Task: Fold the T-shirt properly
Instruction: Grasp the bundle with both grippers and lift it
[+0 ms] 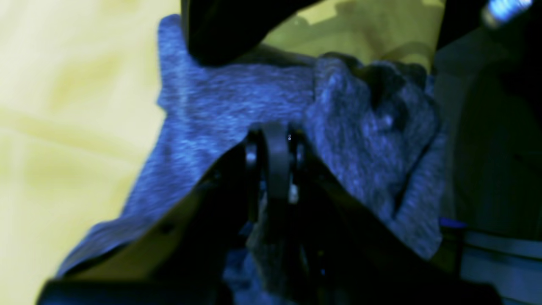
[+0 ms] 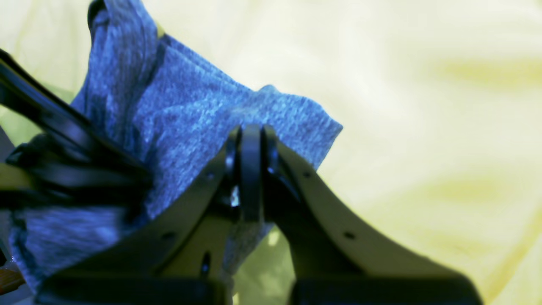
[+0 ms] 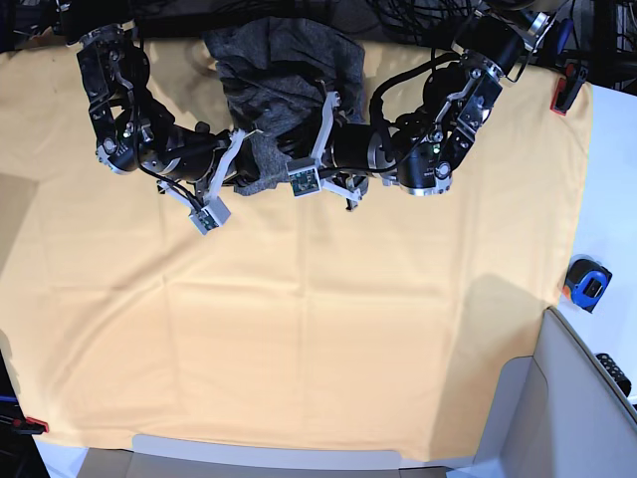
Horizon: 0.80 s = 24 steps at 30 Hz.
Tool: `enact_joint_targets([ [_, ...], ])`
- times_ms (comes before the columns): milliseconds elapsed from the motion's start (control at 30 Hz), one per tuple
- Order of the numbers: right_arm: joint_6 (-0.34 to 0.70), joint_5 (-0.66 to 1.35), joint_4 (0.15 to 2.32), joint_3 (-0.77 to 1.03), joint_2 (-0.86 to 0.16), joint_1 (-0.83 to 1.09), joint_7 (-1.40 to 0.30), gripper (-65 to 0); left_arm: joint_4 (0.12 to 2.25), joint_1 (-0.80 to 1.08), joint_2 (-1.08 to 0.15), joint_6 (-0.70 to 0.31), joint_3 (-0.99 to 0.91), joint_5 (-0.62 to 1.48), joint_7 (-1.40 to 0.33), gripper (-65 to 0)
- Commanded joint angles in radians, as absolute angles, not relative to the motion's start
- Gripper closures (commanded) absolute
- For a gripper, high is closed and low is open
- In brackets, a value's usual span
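Note:
The T-shirt, dark heather grey, lies bunched at the far middle of the table. In the base view both arms meet at its near edge. My left gripper comes in from that view's right and my right gripper from its left. In the left wrist view the left gripper is shut on a fold of the T-shirt, which rises crumpled around the jaws. In the right wrist view the right gripper is shut on another edge of the T-shirt, with the other arm dark at the left.
A yellow-orange cloth covers the table. A blue and black tape measure lies off the cloth at the right. A red clamp holds the far right corner. A grey bin stands at the near right.

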<state>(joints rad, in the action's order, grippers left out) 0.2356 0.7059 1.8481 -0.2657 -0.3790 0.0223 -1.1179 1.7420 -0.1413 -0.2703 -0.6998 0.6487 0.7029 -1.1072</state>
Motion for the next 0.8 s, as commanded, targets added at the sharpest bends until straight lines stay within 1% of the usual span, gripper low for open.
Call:
enact_joint_targets([
  [0, 0.242, 0.719, 1.870, -0.268, -0.387, 0.008, -1.099, 0.0, 1.738, -0.153, -0.275, -0.698, 0.653, 0.717, -1.084, -0.6],
  [133, 0.243, 0.719, 1.906, -0.302, -0.387, 0.018, -1.101, 0.0, 1.702, -0.147, -0.311, -0.698, 0.653, 0.696, -1.084, -0.6],
  [400, 0.243, 0.720, 1.975, -0.386, -0.400, 0.031, -1.107, 0.0, 1.696, -0.107, -0.309, -0.698, 0.696, 0.386, -1.084, -0.6],
  [567, 0.245, 0.720, 2.018, -0.435, -0.420, 0.031, -1.190, 0.0, 1.659, -0.082, -0.268, -0.698, 0.697, 0.255, -1.081, -0.6],
  [700, 0.245, 0.720, 2.026, -0.503, -0.490, 0.028, -1.222, 0.0, 1.653, -0.082, -0.263, -0.698, 0.696, 0.245, -1.081, -0.6],
  [767, 0.246, 0.722, 2.026, -0.533, -0.509, 0.027, -1.244, 0.0, 1.653, -0.087, -0.263, -0.698, 0.693, 0.245, -1.081, -0.6],
])
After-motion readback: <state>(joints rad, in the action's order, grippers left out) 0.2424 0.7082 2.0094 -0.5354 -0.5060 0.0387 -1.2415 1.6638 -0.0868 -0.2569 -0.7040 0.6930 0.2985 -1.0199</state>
